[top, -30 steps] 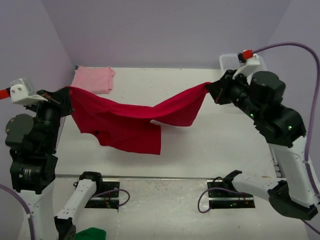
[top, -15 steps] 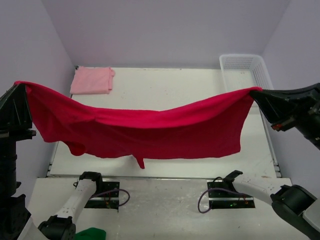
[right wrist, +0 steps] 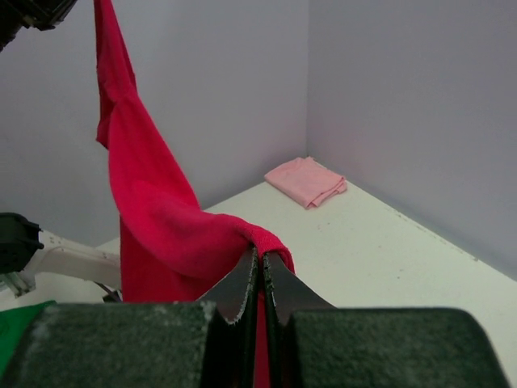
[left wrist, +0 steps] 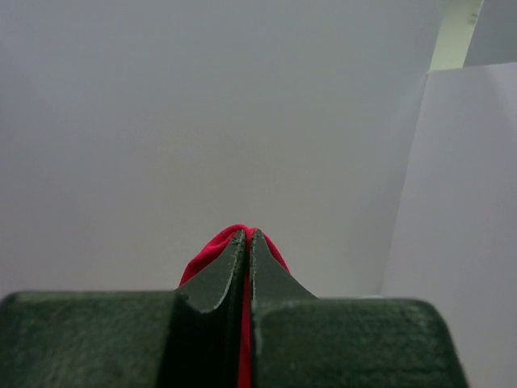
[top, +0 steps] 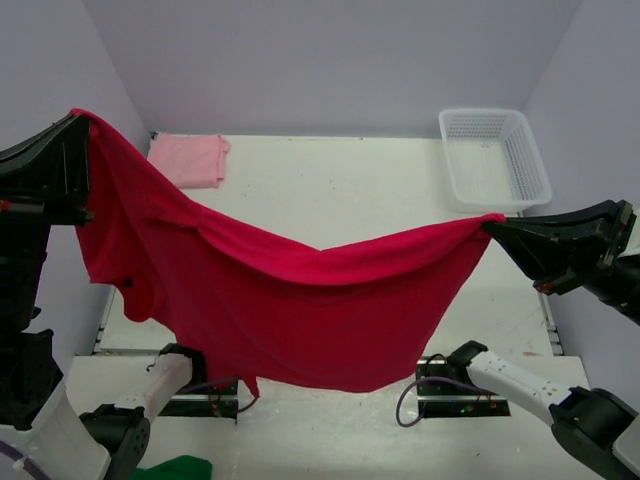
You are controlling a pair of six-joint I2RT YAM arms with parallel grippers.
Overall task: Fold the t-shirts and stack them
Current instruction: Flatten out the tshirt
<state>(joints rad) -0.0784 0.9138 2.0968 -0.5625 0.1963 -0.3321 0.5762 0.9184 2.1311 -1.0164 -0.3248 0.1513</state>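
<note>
The crimson red t-shirt point(top: 300, 310) hangs in the air, stretched between both grippers and sagging in the middle over the table's near edge. My left gripper point(top: 80, 118) is shut on its upper left corner, held high; a fold of red cloth point(left wrist: 234, 241) shows at the fingertips. My right gripper point(top: 490, 226) is shut on its right corner, lower; the red cloth point(right wrist: 161, 218) trails away to the left. The pale pink t-shirt point(top: 188, 158) lies folded in the far left corner of the table and shows in the right wrist view point(right wrist: 307, 181).
A white mesh basket point(top: 495, 155) stands at the far right of the table point(top: 330, 190). A green cloth point(top: 180, 468) lies at the bottom left below the arm bases. Walls close in left, right and behind.
Both grippers have carried the red t-shirt higher and nearer the camera. The left corner rose most, so the shirt now hangs slanted and drapes lower over the near edge.
</note>
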